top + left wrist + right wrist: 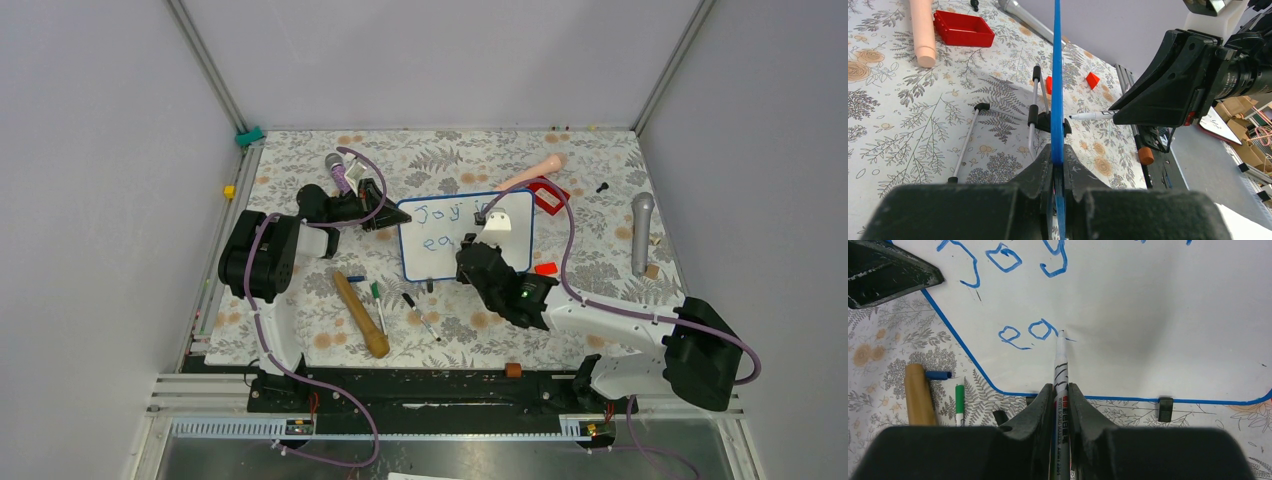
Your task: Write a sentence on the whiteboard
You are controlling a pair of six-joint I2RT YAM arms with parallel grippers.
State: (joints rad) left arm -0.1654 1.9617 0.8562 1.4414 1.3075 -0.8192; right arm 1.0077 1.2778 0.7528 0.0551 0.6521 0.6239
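The whiteboard (430,265) stands tilted on its black feet mid-table, with the sentence (445,214) in blue reading "Joy i.." above "ea". My left gripper (386,216) is shut on the board's left blue edge; in the left wrist view the frame (1057,75) runs edge-on between my jaws (1058,161). My right gripper (478,247) is shut on a whiteboard marker (1060,362). In the right wrist view the gripper (1060,390) holds the marker tip just off the board (1148,315), just right of the letters "ea" (1029,333).
A wooden pestle (361,314), a green marker (378,305) and a black pen (420,312) lie in front of the board. A red box (548,195) and a pink cylinder (530,172) lie behind it. A grey microphone (641,232) lies at the right and another microphone (338,170) at the back left.
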